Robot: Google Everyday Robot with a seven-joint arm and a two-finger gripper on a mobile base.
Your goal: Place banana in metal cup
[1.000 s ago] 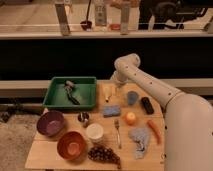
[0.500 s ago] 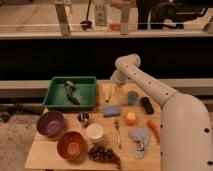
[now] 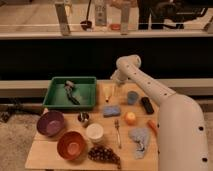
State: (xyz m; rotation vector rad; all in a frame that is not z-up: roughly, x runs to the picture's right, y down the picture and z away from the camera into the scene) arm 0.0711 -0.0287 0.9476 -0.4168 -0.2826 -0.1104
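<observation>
The banana (image 3: 108, 92) is small and pale yellow. It lies on the wooden table (image 3: 45, 157) just right of the green tray. The metal cup (image 3: 83, 118) is small and shiny. It stands upright in front of the tray, left of the blue sponge (image 3: 111, 110). My gripper (image 3: 114, 80) hangs at the end of the white arm, just above the far end of the banana and well behind the metal cup. The banana rests on the table.
A green tray (image 3: 55, 102) holds a dark tool. A purple bowl (image 3: 50, 123), an orange bowl (image 3: 72, 145), a white cup (image 3: 94, 132) and grapes (image 3: 104, 155) stand in front. A blue cup (image 3: 132, 97), a black object (image 3: 147, 105), an orange fruit (image 3: 130, 118), a carrot (image 3: 152, 126), a fork (image 3: 118, 132) and a grey cloth (image 3: 140, 140) lie at the right.
</observation>
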